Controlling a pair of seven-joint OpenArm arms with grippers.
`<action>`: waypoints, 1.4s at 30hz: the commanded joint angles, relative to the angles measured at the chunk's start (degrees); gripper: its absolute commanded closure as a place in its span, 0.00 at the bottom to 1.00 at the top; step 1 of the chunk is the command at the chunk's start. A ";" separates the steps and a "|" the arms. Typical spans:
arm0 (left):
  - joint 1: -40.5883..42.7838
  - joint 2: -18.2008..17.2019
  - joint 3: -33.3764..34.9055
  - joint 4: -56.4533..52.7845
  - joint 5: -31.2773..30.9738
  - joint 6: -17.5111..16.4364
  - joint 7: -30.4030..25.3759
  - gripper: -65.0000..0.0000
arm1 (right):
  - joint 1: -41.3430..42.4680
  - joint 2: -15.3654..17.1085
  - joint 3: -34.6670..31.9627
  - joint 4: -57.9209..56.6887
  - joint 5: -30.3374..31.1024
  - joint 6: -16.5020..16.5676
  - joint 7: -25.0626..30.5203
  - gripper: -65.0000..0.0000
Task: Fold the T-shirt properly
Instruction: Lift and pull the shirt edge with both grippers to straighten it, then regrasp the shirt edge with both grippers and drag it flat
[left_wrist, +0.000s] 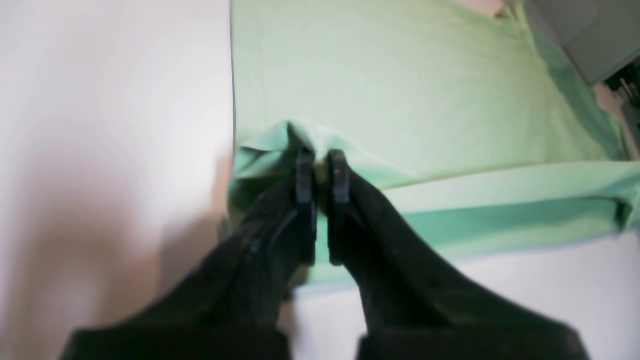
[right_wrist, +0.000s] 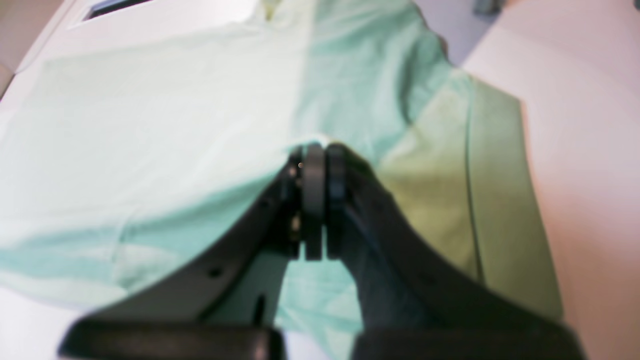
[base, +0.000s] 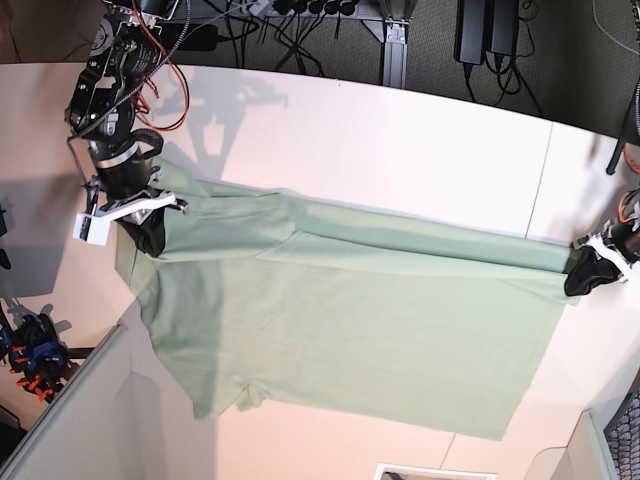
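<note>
Right gripper (base: 150, 238) at left of base view, jaws pinched together on T-shirt (base: 340, 320) fabric; arm reaches down from upper left. Left gripper (base: 588, 273) at right edge, clamped on cloth too.

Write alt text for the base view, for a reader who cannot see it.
A pale mint-green T-shirt lies spread across a white table, its far edge folded over and held at both ends. The right gripper pinches the cloth at the image's left, the left gripper at the right.
</note>
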 joint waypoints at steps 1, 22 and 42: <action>-1.95 -0.96 0.26 -0.04 -0.50 -0.76 -2.60 1.00 | 1.84 1.25 0.24 0.28 0.26 0.09 1.79 1.00; -8.35 0.11 1.68 -6.10 1.77 4.07 0.42 0.56 | 5.57 1.99 -0.26 -6.45 -1.38 0.09 3.48 0.41; 5.53 -0.31 -7.10 6.16 -7.65 -0.42 8.59 0.56 | -6.36 -1.22 19.39 -4.96 11.32 0.09 -7.26 0.41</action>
